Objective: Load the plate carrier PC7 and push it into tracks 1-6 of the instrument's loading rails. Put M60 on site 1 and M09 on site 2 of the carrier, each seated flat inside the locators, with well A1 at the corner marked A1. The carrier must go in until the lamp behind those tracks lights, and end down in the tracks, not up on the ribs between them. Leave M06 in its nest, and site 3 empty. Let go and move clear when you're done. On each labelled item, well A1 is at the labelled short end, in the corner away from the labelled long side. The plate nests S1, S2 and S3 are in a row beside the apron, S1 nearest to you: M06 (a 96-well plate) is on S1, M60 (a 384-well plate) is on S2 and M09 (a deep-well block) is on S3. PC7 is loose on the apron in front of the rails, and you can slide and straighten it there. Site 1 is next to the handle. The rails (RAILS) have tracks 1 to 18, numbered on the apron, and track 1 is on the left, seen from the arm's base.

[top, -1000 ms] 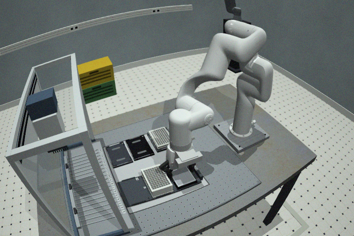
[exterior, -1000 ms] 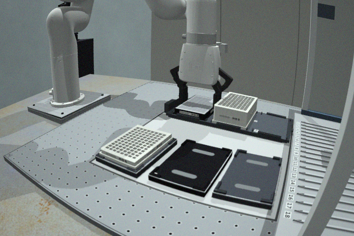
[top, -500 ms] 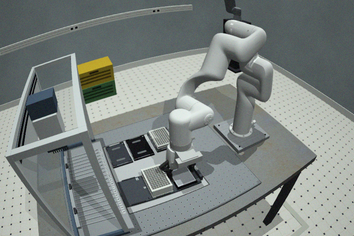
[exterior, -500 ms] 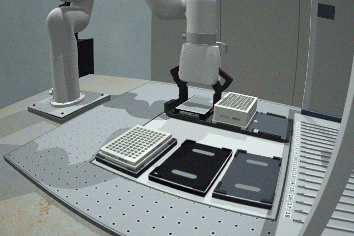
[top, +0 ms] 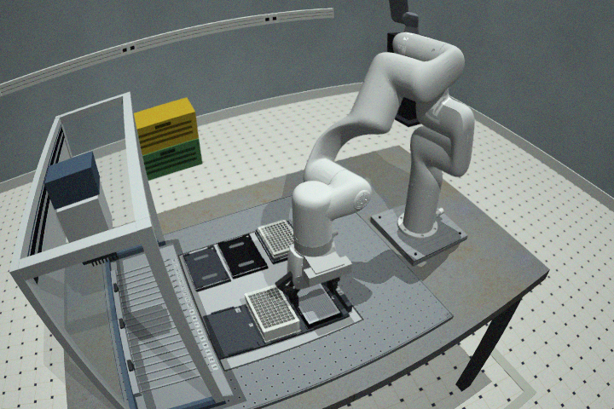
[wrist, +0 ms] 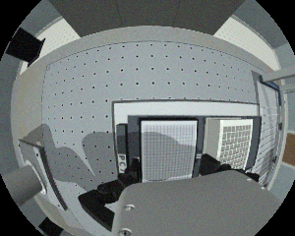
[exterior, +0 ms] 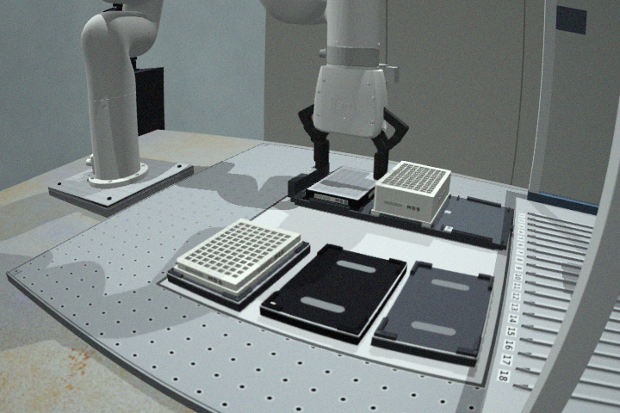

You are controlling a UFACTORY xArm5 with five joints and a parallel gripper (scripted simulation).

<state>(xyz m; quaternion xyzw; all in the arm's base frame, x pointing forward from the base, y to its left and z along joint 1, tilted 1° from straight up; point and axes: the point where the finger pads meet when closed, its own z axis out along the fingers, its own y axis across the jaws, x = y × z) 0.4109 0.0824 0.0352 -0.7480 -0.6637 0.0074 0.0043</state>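
Note:
The carrier PC7 [top: 233,332] [exterior: 481,218] [wrist: 133,133] lies on the apron in front of the rails, its handle toward the arm's base. M60 [top: 318,307] [exterior: 342,182] [wrist: 168,143] is on site 1 and looks level. M09 [top: 271,311] [exterior: 411,194] [wrist: 236,143] stands on site 2. Site 3 is empty. My gripper [top: 315,294] [exterior: 350,171] [wrist: 171,166] is open, fingers down at M60's two long sides, one between M60 and M09. M06 [top: 278,236] [exterior: 242,250] sits on S1. The A1 corners and the seating inside the locators are too small to tell.
Nest S2 [top: 242,256] [exterior: 337,286] and nest S3 [top: 205,267] [exterior: 430,316] are empty. The rails [top: 146,308] [exterior: 554,270] lie beyond the carrier's site 3 end, under the instrument's frame [top: 138,158] [exterior: 593,218]. M09 stands higher than M60, close beside one finger.

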